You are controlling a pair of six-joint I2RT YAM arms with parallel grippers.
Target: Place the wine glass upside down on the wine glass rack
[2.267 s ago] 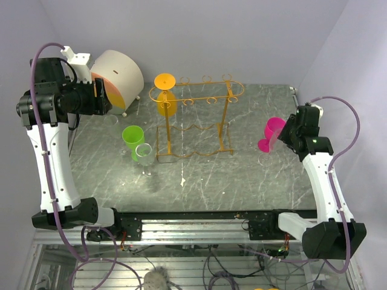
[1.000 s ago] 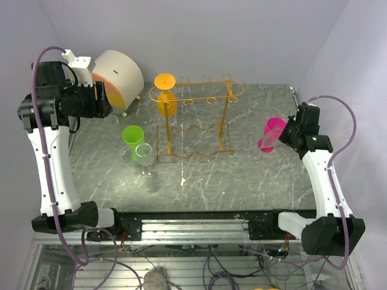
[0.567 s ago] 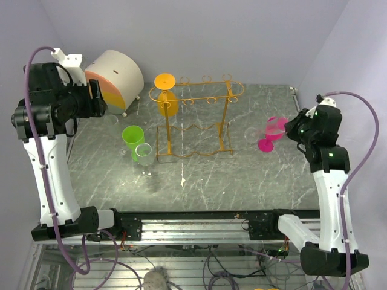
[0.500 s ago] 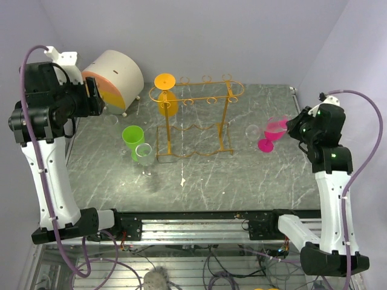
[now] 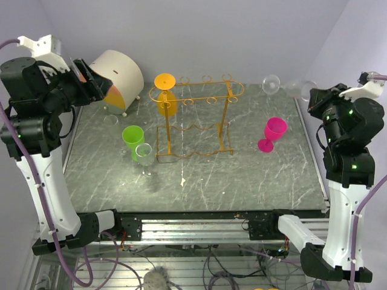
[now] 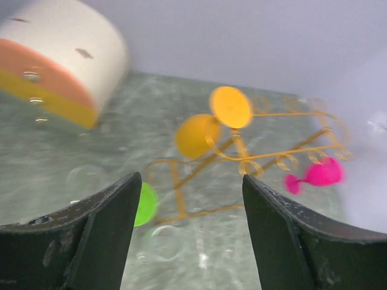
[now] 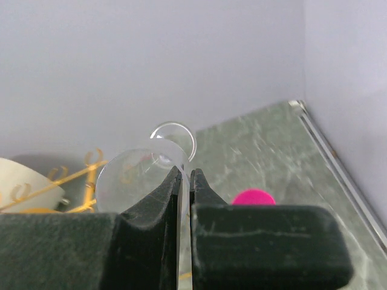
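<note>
The wine glass (image 5: 273, 83) is clear and lies nearly sideways, high in the air at the back right. My right gripper (image 5: 308, 92) is shut on its thin edge; in the right wrist view the wine glass (image 7: 136, 175) sticks out past the right gripper (image 7: 185, 172). The orange-gold wine glass rack (image 5: 195, 115) stands mid-table to the left of and below it, with an orange glass (image 5: 165, 95) hanging upside down at its left end. My left gripper (image 5: 91, 75) is raised at the far left, open and holding nothing. From the left wrist, the rack (image 6: 242, 157) shows beyond the left gripper (image 6: 190, 178).
A pink glass (image 5: 272, 134) stands upright right of the rack. A green glass (image 5: 133, 139) and a clear glass (image 5: 144, 154) stand left of it. A white drum with an orange-and-yellow face (image 5: 116, 75) lies at the back left. Walls close in behind and on both sides.
My right arm has lifted the clear wine glass up and back from beside the pink glass. My left arm has risen and its jaws have spread wider.
</note>
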